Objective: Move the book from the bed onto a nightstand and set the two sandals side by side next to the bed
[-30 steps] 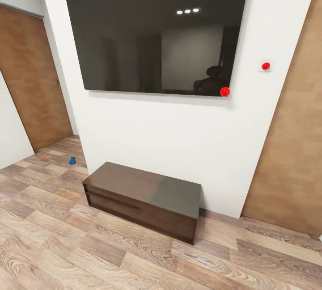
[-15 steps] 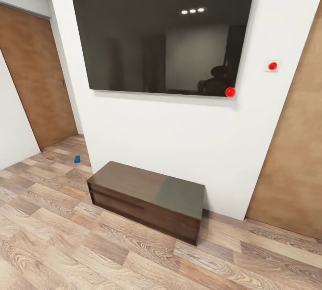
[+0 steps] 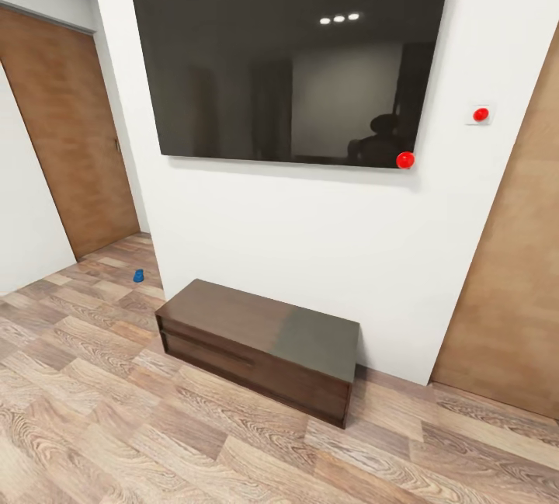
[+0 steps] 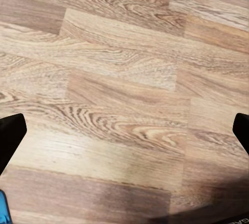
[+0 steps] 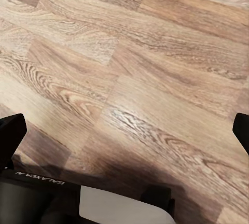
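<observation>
Place of the book: cannot tell from here, so nothing to say yet about the bed or a nightstand. Closest hint of the task: a small blue thing point(image 3: 138, 276) on the wood floor point(image 3: 93, 426) near the left door point(image 3: 62, 131), maybe one of the sandals, but too small to be sure. Also a blue sliver point(image 4: 2, 208) at the edge of the left wrist view, not possible to identify.

Just beside the wall, a long dark bench-like unit point(image 3: 256, 345), and above it a big black screen point(image 3: 295, 53). Compared with one second ago, all of these sit a little more to the right in the head view, together and by the same amount. Therefore a move of the camera, not of the things: probably turning or rolling toward the left door.

Left gripper point(image 4: 124, 136) spread wide over bare floor, holding nothing. Right gripper point(image 5: 124, 128) the same, wide and empty.

Meaning for the task: travelling only, no step done so far; probably heading toward the doorway and the blue thing.
</observation>
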